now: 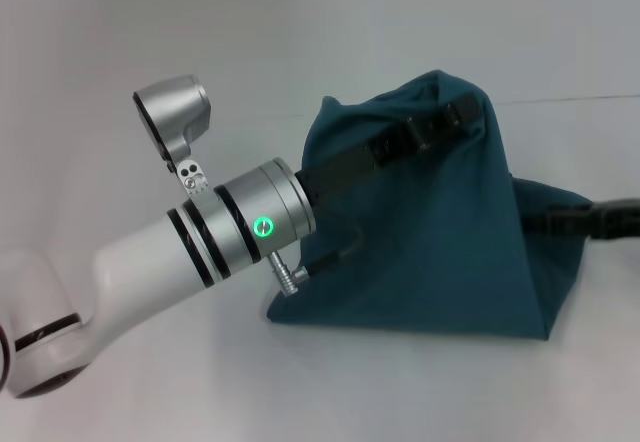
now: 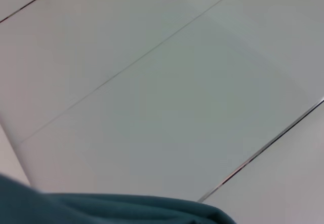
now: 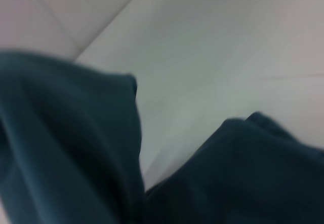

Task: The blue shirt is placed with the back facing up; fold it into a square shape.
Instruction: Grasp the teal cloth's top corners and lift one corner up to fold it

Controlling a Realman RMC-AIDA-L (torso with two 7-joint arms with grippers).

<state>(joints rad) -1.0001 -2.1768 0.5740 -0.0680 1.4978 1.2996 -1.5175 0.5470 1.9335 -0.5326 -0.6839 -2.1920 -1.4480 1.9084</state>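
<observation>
The blue shirt (image 1: 430, 247) is pulled up off the white table (image 1: 120, 32) into a tent shape, its lower edge still on the surface. My left gripper (image 1: 462, 112) reaches across the front of the cloth and is shut on the shirt at its peak, holding it up. My right arm (image 1: 612, 217) comes in from the right and reaches in front of the shirt's right side, so its gripper is partly visible. A blue shirt (image 2: 126, 210) edge shows in the left wrist view. In the right wrist view, blue shirt (image 3: 61, 148) folds hang very close.
My left forearm (image 1: 200, 247), white and silver with a green light, crosses the front left of the table. Thin seams (image 2: 126, 67) run across the white surface. Nothing else lies on the table.
</observation>
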